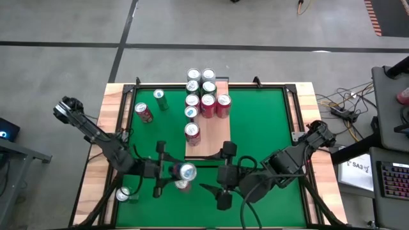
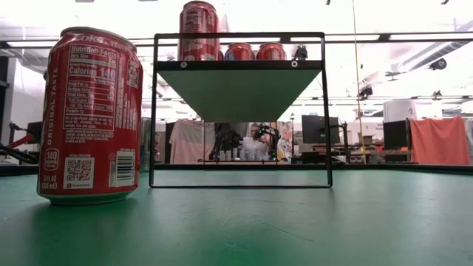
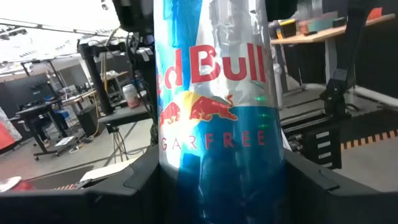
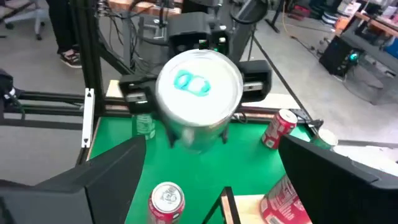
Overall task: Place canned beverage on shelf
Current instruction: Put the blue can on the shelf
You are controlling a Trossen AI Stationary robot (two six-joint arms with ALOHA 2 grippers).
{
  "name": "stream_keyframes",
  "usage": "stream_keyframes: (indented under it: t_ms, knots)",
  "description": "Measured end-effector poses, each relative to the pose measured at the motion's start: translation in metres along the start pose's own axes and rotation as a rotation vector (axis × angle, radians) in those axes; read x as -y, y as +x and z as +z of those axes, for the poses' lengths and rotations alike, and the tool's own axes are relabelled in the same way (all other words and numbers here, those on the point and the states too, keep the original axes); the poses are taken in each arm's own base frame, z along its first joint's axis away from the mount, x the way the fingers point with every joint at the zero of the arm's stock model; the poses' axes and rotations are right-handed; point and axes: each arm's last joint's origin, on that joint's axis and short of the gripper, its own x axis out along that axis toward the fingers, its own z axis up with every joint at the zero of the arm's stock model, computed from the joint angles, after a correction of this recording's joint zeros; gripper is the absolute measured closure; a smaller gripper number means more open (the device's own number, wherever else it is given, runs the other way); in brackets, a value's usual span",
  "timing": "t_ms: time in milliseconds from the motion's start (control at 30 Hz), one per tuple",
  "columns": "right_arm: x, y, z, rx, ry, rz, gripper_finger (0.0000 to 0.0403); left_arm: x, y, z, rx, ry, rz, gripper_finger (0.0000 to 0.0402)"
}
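A blue and silver Red Bull can (image 1: 187, 170) hangs above the green table near its front edge, with my left gripper (image 1: 179, 171) shut on it. Its silver top (image 4: 199, 84) faces up. My right gripper (image 1: 225, 176) is open just to the can's right, its fingers (image 4: 106, 180) apart and touching nothing. The shelf (image 1: 216, 137), a pale wooden board on a dark frame (image 2: 240, 63), carries several cans (image 1: 203, 96) at its far end and one more (image 1: 192, 131) nearer. My left gripper pinches the Red Bull can by its side wall (image 3: 169, 184), low on the printed body, between its two fingers (image 3: 124, 186). The fingers come in level from the table's left. The can stands roughly upright in the hold, lifted clear of the table.
A red can (image 4: 166, 200) stands on the green below the held can, just before the shelf's near end. A red can (image 1: 144, 113) and a green can (image 1: 160, 99) stand at the far left, another (image 1: 124, 193) at the near left corner. A Coke can (image 2: 90, 114) stands beside the shelf frame.
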Motion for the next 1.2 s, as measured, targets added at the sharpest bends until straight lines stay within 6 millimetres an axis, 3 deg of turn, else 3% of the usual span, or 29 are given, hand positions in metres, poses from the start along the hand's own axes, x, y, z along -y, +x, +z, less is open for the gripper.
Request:
stream_keyframes:
  t_ms: [133, 367, 667, 900, 1200]
  knots:
    - [-0.003, 0.003, -0.002, 0.024, -0.018, 0.002, 0.0044, -0.009, -0.01, 0.006, 0.037, -0.007, 0.005, 0.0192]
    - [-0.012, 0.04, -0.026, 0.095, 0.004, -0.023, 0.0044, -0.01, -0.012, 0.011, 0.07, 0.011, -0.004, 0.0192]
    - [0.002, 0.074, -0.041, 0.26, 0.023, -0.056, 0.0044, -0.009, -0.009, 0.011, 0.066, 0.057, -0.002, 0.0192]
    - [0.006, 0.083, -0.042, 0.459, 0.003, 0.056, 0.0044, -0.009, -0.009, 0.01, 0.058, 0.063, 0.005, 0.0192]
    - [0.025, 0.094, -0.04, 0.492, -0.021, 0.101, 0.0082, -0.01, -0.008, 0.009, 0.046, 0.075, 0.021, 0.0184]
